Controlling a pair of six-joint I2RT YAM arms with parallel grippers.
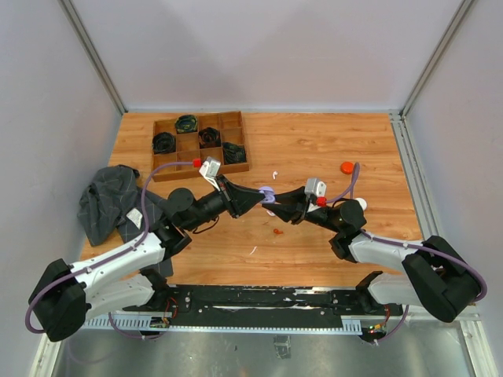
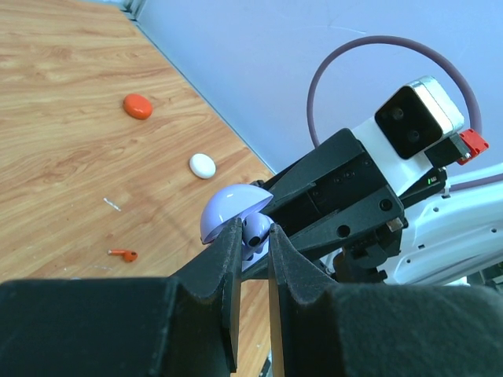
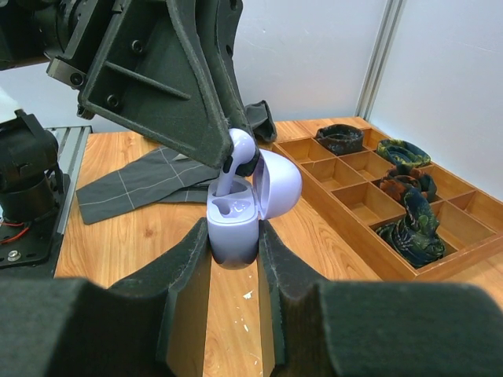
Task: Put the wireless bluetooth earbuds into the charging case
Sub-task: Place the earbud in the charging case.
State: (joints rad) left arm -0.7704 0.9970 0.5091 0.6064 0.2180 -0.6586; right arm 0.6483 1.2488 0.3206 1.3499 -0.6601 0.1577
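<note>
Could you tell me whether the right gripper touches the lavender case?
Touching: in the right wrist view, the right gripper clamps the case on both sides.

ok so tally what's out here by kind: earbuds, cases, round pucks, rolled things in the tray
earbuds: 2 (lavender earbud, orange-red earbud)
charging case: 1
round pucks: 2 (orange puck, white puck)
rolled dark bundles in the tray: 4
total: 9
</note>
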